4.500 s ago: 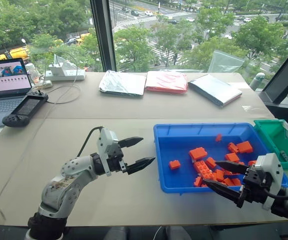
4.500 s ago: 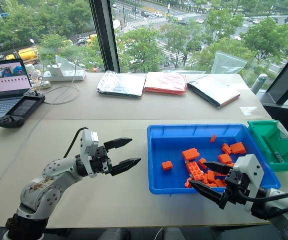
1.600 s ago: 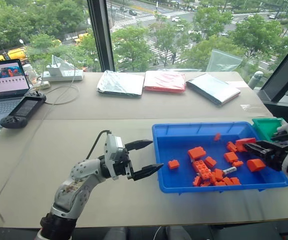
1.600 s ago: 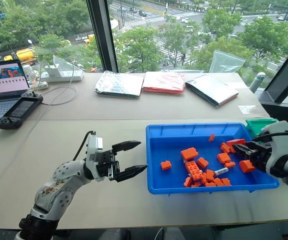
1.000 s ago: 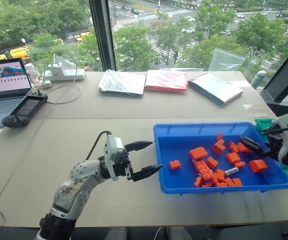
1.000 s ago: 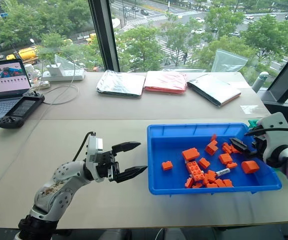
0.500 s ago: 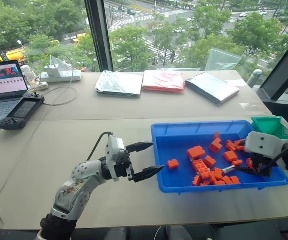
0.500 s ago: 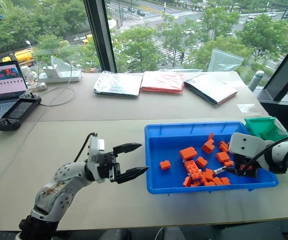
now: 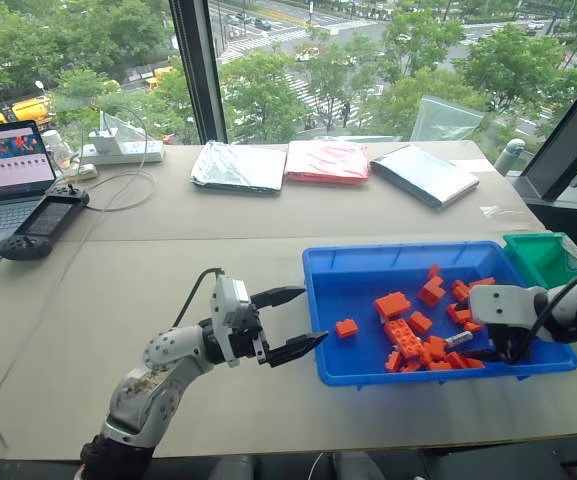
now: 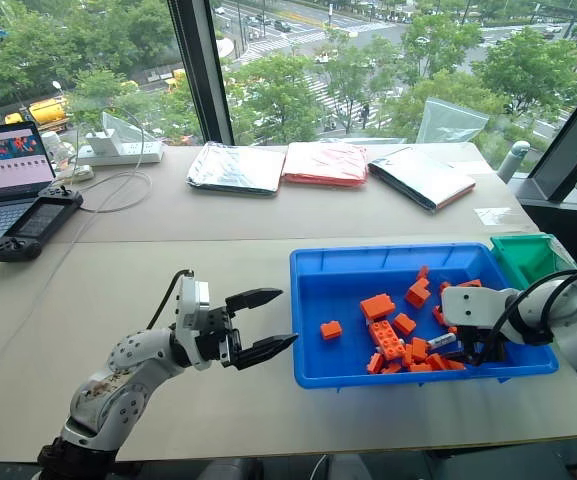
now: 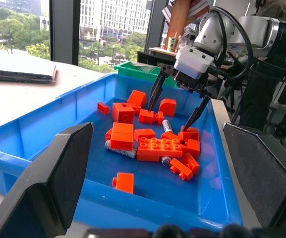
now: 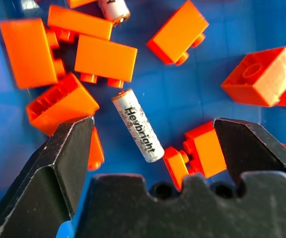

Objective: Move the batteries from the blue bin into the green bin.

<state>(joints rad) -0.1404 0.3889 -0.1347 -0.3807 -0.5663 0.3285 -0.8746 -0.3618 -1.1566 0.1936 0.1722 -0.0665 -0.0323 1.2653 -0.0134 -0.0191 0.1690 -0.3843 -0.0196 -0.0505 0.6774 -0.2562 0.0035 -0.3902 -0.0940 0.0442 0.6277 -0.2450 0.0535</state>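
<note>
Right wrist view looks straight down on a battery (image 12: 137,125), a silvery cylinder with dark lettering, lying flat on the floor of the blue bin (image 12: 182,104) among orange bricks (image 12: 105,59). The right claw (image 12: 152,148) is spread wide with one black finger on each side of this battery, touching neither it nor holding anything; the fingertips stand just above the bricks. A second battery (image 12: 114,8) shows at the edge of the same view, partly cut off.

From the head, the blue bin (image 9: 368,262) sits on the desk (image 9: 118,290) toward the right, with the bricks heaped in its near right part. The right claw (image 10: 465,352) points steeply down into that heap, at the near right corner of the bin. A battery (image 9: 458,340) lies there between bricks, just left of the claw.

The green bin (image 9: 543,255) stands touching the far right corner of the blue bin, on its right side.

The left claw (image 9: 293,322) hangs above the desk just left of the blue bin's near left corner, pointing right toward it, its fingers wide apart and holding nothing. In the left wrist view two more batteries (image 11: 121,150) lie under and beside the big brick plate.

At the far left of the desk are a laptop (image 9: 8,180) and a handheld controller (image 9: 43,222).
</note>
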